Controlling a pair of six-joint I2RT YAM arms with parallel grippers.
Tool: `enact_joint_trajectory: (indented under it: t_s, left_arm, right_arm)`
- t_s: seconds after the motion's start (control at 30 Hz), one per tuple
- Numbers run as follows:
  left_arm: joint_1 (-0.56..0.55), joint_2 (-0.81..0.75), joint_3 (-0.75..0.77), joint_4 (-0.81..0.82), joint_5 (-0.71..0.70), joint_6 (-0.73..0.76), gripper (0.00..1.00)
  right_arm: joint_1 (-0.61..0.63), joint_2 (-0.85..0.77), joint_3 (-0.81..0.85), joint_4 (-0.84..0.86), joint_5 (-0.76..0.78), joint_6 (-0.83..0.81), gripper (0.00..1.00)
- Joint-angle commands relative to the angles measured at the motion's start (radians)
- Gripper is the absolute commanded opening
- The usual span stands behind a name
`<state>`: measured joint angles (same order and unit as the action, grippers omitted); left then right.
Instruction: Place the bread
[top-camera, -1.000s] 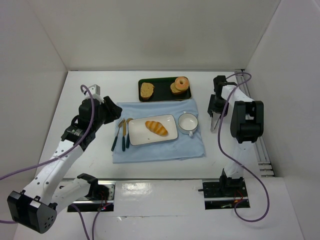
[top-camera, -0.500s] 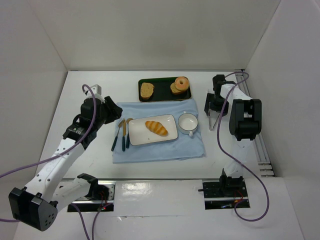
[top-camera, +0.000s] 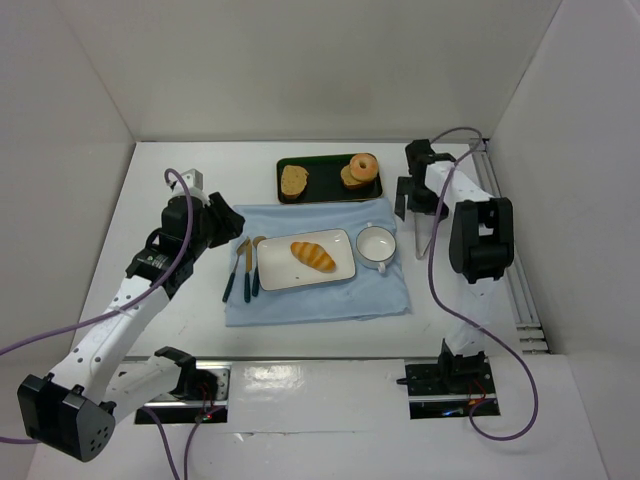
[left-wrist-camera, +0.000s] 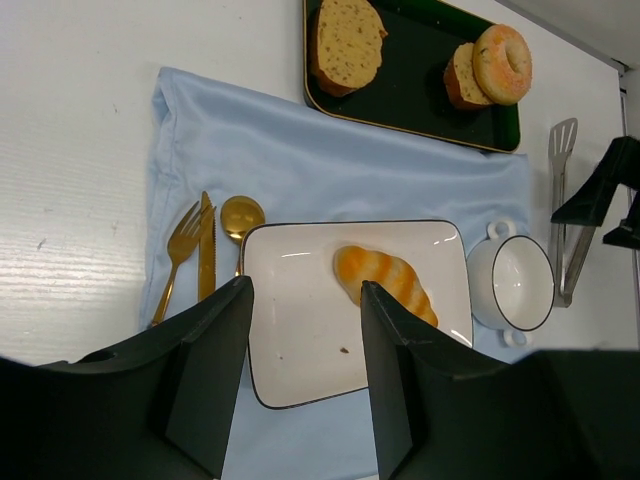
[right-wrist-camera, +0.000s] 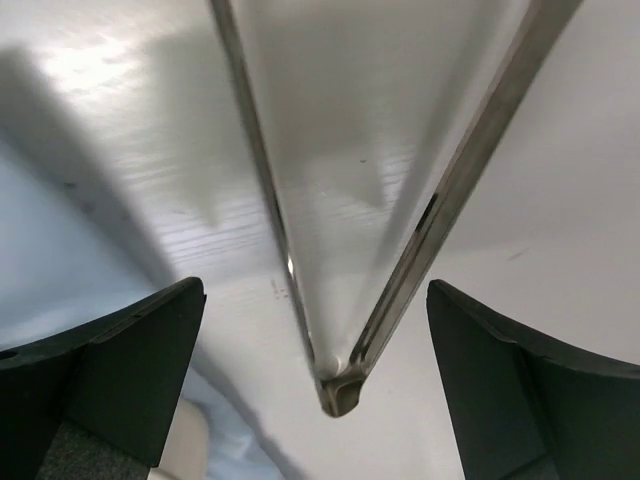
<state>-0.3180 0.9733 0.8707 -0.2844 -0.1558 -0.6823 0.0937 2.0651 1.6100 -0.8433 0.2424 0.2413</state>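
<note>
Bread, place: the bread (top-camera: 313, 256) lies on the white plate (top-camera: 280, 270), right of the plate's middle. The plate sits on the blue cloth (top-camera: 320, 302) in the middle of the desk (top-camera: 200, 170).
Bread, long axis: in the top view it runs slantwise. One tapered end points far-left and the other points near-right.
Left claw: the left claw (top-camera: 228, 222) is released, and its fingers (left-wrist-camera: 215, 370) stand apart with nothing between them. The bread lies to its right and a little nearer, with the cutlery (top-camera: 245, 265) in between.
Right claw: the right claw (top-camera: 418, 200) is released and wide. The tongs (left-wrist-camera: 563, 145) lie on the desk between its fingers (right-wrist-camera: 120, 370), which do not seem to touch them. The bread lies to its left and nearer, beyond the small white bowl (top-camera: 376, 244).
Nearer arm: the left claw looks somewhat nearer to the bread.
Key relation: no claw holds the bread. It rests free on the plate, well apart from the dark tray (top-camera: 325, 188) with the toast slice (top-camera: 293, 180) and the doughnut (top-camera: 363, 167).
Judgement: the placing looks done. If the bread needs a correction, a claw should close across the short width, at a right angle to the slanting axis.
</note>
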Motion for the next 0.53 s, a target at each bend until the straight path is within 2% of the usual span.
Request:
enact_joint_trajectory:
  t_s: [0.0,0.23,0.37,0.5]
  left_arm:
    - [-0.004,0.001,0.030,0.027,-0.024,0.021,0.60]
    - [-0.004,0.010,0.030,0.027,-0.024,0.012,0.60]
    - [-0.004,0.010,0.039,0.036,-0.014,0.012,0.60]
    - [-0.004,0.019,0.039,0.036,-0.014,0.012,0.60]
  right_arm:
    - [0.052,-0.147,0.125,-0.026,0.170,0.044,0.99]
    - [0.115,-0.215,0.321,-0.105,0.284,0.079,1.00]
    - [0.164,-0.279,0.295,-0.079,0.293,0.079,1.00]
    - [0.269,-0.301,0.286,-0.077,0.353,0.090,1.00]
